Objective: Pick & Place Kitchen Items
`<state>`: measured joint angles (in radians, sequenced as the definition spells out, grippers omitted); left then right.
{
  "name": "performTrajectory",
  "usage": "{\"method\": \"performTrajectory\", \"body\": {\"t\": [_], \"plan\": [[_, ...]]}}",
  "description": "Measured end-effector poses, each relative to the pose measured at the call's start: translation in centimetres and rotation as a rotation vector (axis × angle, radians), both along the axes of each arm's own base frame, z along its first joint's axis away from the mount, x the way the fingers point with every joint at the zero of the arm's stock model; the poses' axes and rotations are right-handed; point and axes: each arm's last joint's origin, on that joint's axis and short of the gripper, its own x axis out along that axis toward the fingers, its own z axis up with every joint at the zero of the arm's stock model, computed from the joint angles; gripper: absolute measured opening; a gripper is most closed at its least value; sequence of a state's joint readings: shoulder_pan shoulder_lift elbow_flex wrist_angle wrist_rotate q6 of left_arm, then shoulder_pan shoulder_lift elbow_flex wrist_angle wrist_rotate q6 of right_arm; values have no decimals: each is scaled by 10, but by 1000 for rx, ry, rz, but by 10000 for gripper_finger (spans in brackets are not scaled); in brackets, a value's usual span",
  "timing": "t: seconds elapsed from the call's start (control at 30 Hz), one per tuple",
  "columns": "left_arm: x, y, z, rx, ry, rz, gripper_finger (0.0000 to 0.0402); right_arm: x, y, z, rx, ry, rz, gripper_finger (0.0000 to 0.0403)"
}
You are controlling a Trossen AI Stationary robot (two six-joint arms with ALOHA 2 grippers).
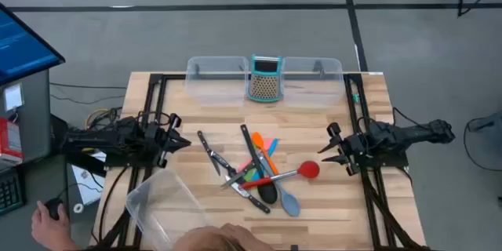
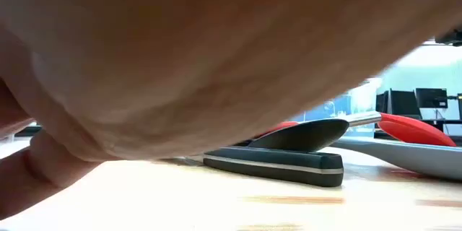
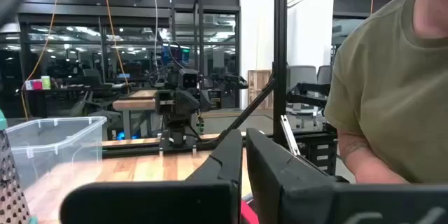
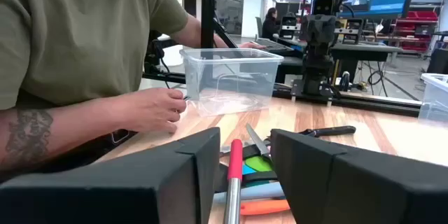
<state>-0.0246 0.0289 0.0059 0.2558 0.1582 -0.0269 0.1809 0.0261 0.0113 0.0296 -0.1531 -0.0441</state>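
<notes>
**Both arms waiting at the edges while a person is reaching in beside a tub**

The kitchen items (image 1: 259, 169) are lying in a loose heap at the middle of the wooden surface (image 1: 321, 204): a red spoon (image 1: 308, 170) with its bowl pointing toward the right arm, a black spoon (image 1: 268, 192), a grey-blue spoon (image 1: 289, 202), black-handled knives (image 1: 210, 155) and small orange, pink and green spatulas (image 1: 267, 150) overlapping one another.

The left gripper (image 1: 179, 143) is hovering at the left edge, its fingers (image 3: 231, 159) pressed together and gripping nothing. The right gripper (image 1: 325, 150) is hovering at the right edge, near the red spoon's bowl, its fingers (image 4: 189, 161) standing partly apart with nothing between them.

A person's hand (image 4: 150, 108) is beside a clear plastic tub (image 4: 231, 77) at the near left corner. Two more tubs (image 1: 216, 70) and a teal-framed grater (image 1: 265, 78) are standing along the far edge.
</notes>
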Motion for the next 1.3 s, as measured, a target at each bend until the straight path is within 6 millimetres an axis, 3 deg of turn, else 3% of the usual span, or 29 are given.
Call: {"method": "performTrajectory", "body": {"t": [0.83,1.03,1.3], "plan": [[0,0,0,0,0,0,3,0,0,0,0,0,6,124],[0,0,0,0,0,0,3,-6,13,3,1,-38,340,124],[0,0,0,0,-1,0,3,-9,18,3,112,31,418,124]]}}
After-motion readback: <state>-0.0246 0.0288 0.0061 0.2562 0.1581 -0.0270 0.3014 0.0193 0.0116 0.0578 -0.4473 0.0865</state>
